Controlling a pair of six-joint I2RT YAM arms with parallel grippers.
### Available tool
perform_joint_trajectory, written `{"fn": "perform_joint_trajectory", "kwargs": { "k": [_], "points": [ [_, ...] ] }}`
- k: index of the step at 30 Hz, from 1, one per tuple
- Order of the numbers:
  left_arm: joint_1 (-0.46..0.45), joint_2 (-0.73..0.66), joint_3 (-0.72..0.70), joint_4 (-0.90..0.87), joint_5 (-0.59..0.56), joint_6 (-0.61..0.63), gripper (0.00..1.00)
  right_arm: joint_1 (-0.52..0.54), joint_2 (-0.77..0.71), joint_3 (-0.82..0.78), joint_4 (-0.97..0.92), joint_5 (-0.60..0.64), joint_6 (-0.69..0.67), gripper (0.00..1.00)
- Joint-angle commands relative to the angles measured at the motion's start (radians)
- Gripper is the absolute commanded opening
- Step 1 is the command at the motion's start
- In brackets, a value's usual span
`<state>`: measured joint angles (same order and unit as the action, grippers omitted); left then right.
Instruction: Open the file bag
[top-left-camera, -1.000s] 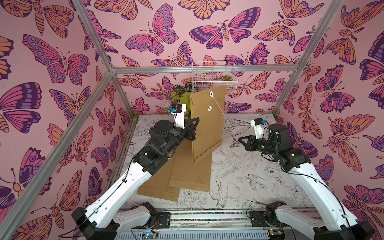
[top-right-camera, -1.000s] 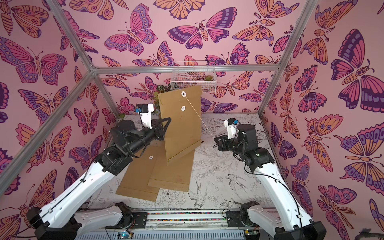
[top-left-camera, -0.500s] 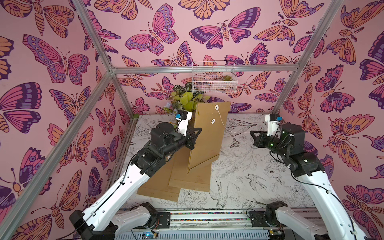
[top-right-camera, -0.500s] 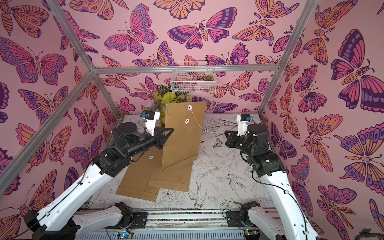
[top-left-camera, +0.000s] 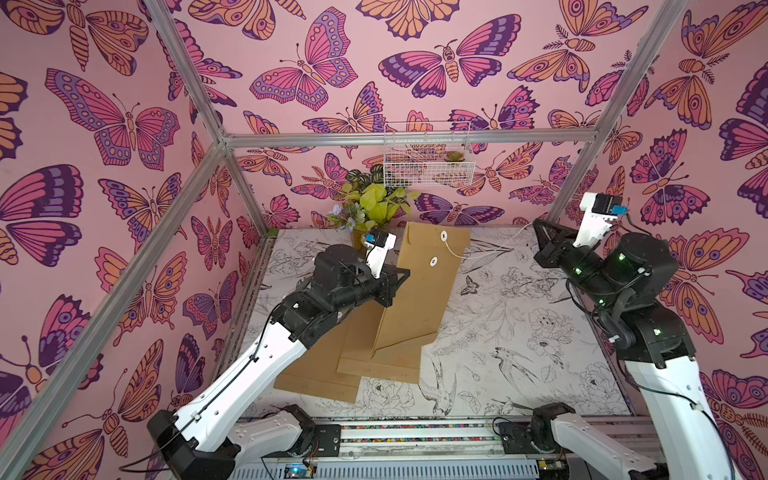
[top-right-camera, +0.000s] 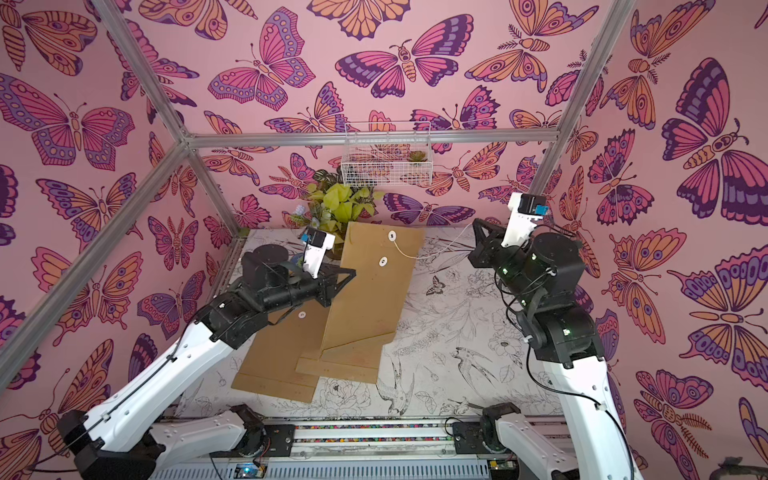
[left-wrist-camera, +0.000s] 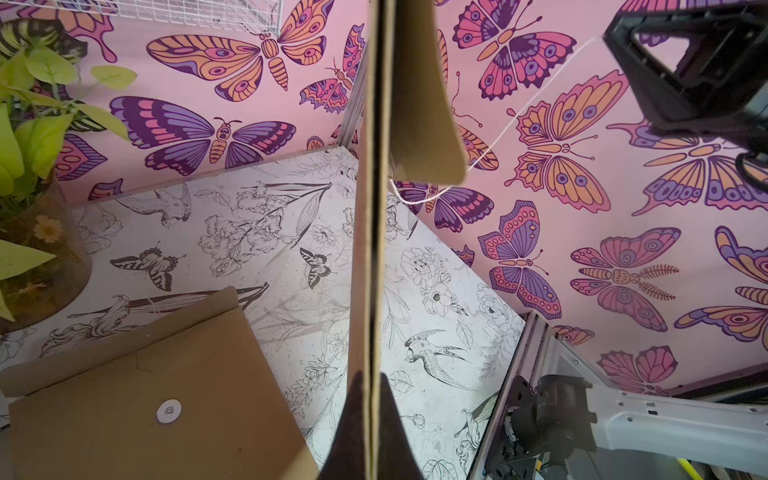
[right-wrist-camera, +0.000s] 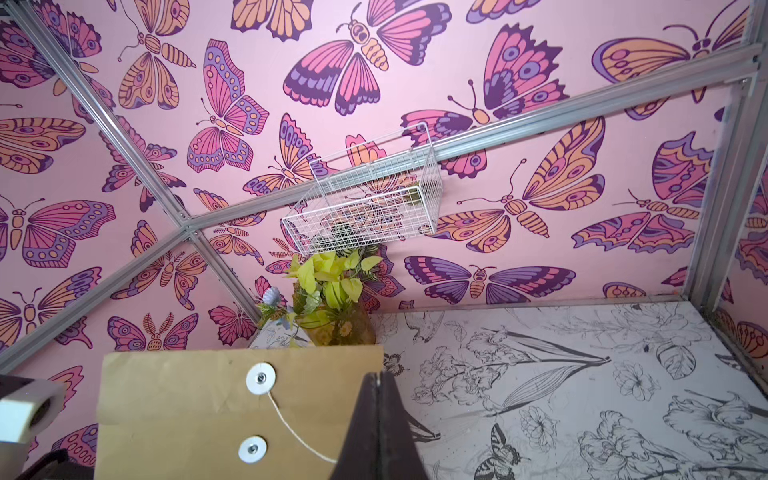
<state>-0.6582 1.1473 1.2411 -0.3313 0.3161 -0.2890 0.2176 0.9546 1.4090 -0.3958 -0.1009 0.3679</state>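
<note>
My right gripper (top-left-camera: 536, 224) swung out to far right corner, drawing string (right-wrist-camera: 296, 434) longer. My left gripper (top-left-camera: 399, 286) carried file bag (top-left-camera: 419, 286) lower; plant (top-left-camera: 374, 203) now uncovered.

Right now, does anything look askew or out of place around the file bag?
Nothing damaged. The file bag hangs tilted, pinched at its edge by the left gripper, its lower end on two other bags lying fanned on the table. The right gripper holds its string slack, clear of the lower button.
</note>
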Motion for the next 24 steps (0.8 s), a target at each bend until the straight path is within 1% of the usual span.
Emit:
{"fn": "perform_joint_trajectory", "kwargs": {
  "k": [1,4,13,19,24],
  "points": [
    [0.005,0.025,0.009,-0.004,0.067,0.008,0.00,-0.004,0.028,0.050,0.045,0.026,-0.032,0.00],
    [-0.003,0.046,0.015,-0.006,0.098,0.011,0.00,-0.004,0.065,0.092,0.057,0.024,-0.048,0.00],
    [-0.024,0.092,0.045,-0.018,0.146,0.034,0.00,-0.007,0.234,0.278,0.053,0.007,-0.121,0.00],
    [-0.044,0.101,0.059,-0.035,0.168,0.058,0.00,-0.017,0.361,0.393,0.055,-0.077,-0.121,0.00],
    [-0.052,0.107,0.061,-0.038,0.188,0.062,0.00,-0.030,0.457,0.475,0.029,-0.122,-0.106,0.00]
  ]
}}
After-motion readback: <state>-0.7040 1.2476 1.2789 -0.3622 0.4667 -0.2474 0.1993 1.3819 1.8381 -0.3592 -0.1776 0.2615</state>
